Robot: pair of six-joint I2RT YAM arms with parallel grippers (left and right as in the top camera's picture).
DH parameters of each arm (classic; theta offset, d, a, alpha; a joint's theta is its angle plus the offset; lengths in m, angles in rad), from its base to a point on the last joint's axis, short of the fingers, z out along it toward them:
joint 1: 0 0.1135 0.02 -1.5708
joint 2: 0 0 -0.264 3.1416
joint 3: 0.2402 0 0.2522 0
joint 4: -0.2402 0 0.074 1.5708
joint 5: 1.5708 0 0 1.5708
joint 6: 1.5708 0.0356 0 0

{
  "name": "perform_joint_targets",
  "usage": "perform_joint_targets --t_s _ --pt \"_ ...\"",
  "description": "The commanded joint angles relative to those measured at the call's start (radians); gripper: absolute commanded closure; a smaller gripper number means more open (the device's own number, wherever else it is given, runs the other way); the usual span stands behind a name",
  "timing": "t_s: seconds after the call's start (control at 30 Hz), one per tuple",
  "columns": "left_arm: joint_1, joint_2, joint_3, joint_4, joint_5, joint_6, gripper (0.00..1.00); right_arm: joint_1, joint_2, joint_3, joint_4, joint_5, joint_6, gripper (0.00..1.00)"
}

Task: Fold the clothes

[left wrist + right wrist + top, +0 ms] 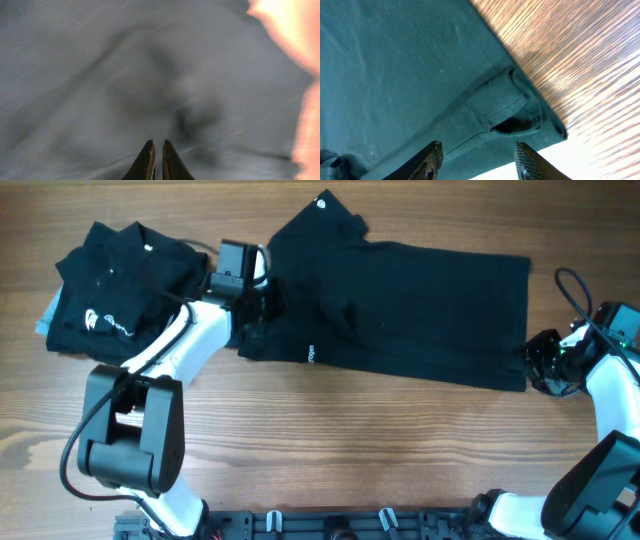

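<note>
A wooden table (380,450) with a warm brown, streaky grain fills the overhead view. Along the table's near edge runs a black rail (330,525) with small clips on it. At the table's far left side a pale blue scrap (44,321) peeks out, mostly hidden.

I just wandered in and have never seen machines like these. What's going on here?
Two robot arms are folding black shirts on a wooden table. One shirt lies spread across the middle. The left pincer is shut at that shirt's left end; whether it pinches cloth is unclear. The right pincer is open at the shirt's right corner hem. A folded shirt sits at the left.
</note>
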Motion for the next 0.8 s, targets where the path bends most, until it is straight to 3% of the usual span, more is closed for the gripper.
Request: perform_joint_targets --t_s 0.0,0.37,0.77 --pt "-0.014 0.023 -0.042 -0.068 -0.141 0.085 0.93 0.004 0.019 0.018 0.036 0.057 -0.024 0.50" --pt "-0.023 0.137 -0.056 -0.052 -0.249 0.101 0.92 0.004 0.248 0.018 0.032 0.037 0.043 0.50" --pt "-0.023 0.137 -0.056 -0.068 -0.255 0.101 0.92 0.002 0.085 0.094 -0.092 -0.045 0.028 0.50"
